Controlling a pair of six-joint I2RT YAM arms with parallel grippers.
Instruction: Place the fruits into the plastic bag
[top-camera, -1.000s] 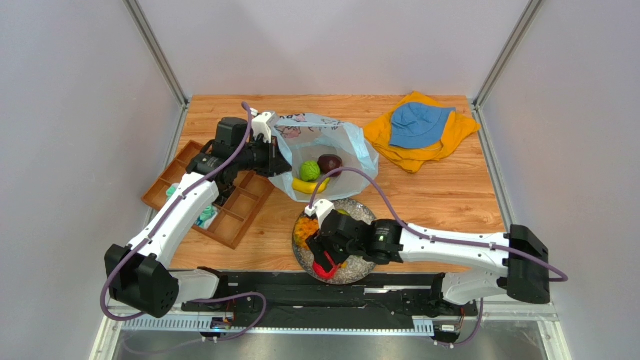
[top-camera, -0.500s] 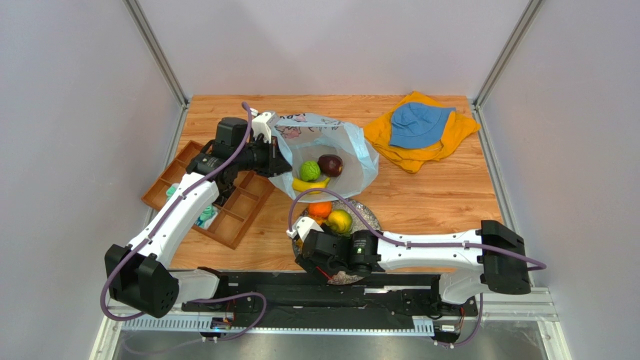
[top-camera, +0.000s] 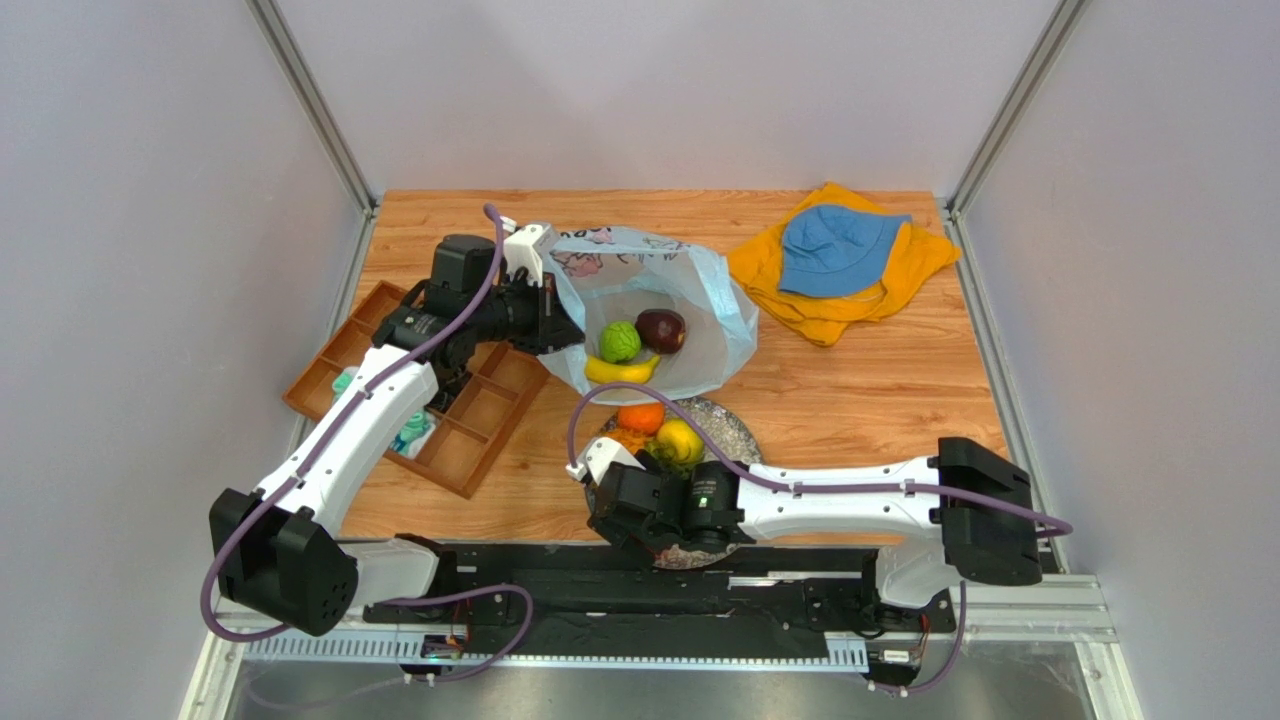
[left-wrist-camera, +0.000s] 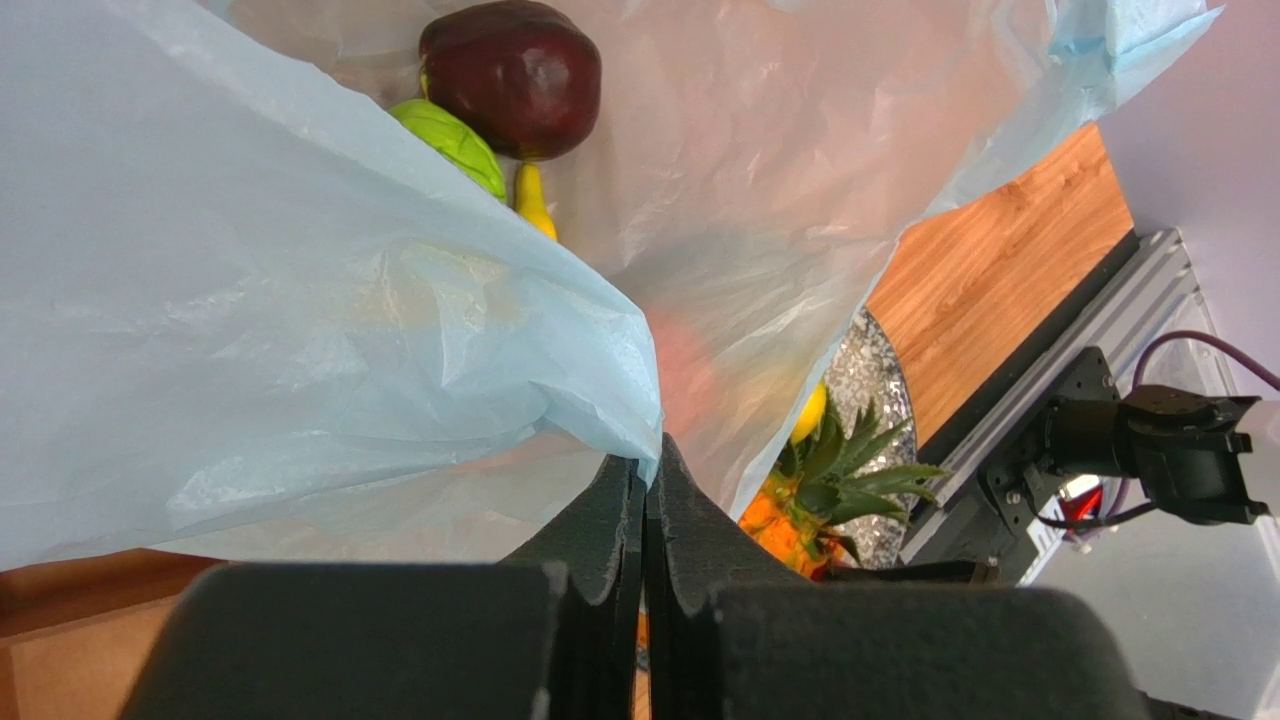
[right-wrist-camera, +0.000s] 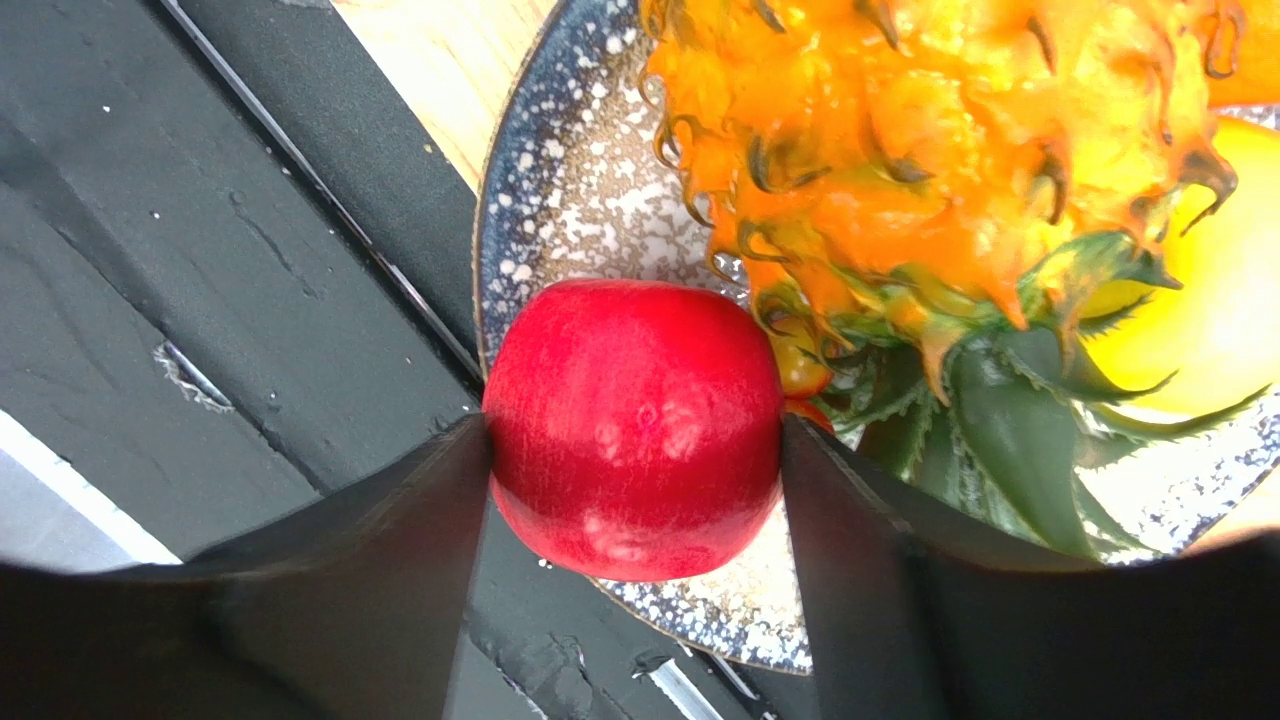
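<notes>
My left gripper (left-wrist-camera: 649, 458) is shut on the rim of the light blue plastic bag (left-wrist-camera: 301, 300), holding its mouth up. Inside the bag (top-camera: 706, 300) lie a green cabbage (top-camera: 619, 342), a dark maroon fruit (top-camera: 660, 330) and a banana (top-camera: 621, 369). My right gripper (right-wrist-camera: 636, 450) is closing on the red apple (right-wrist-camera: 631, 375), both fingers at its sides over the near rim of the speckled plate (right-wrist-camera: 571, 165). On the plate rest the pineapple (right-wrist-camera: 902, 165), a yellow-green fruit (top-camera: 678, 443) and an orange (top-camera: 642, 417).
A wooden compartment tray (top-camera: 451, 420) sits left of the bag under my left arm. A blue hat on a yellow cloth (top-camera: 842, 248) lies at the back right. The black base rail (top-camera: 781, 578) runs just below the plate's near rim.
My right arm has come down to the red apple, uncovering the orange and yellow-green fruit on the plate. The left arm and the bag have not moved.
</notes>
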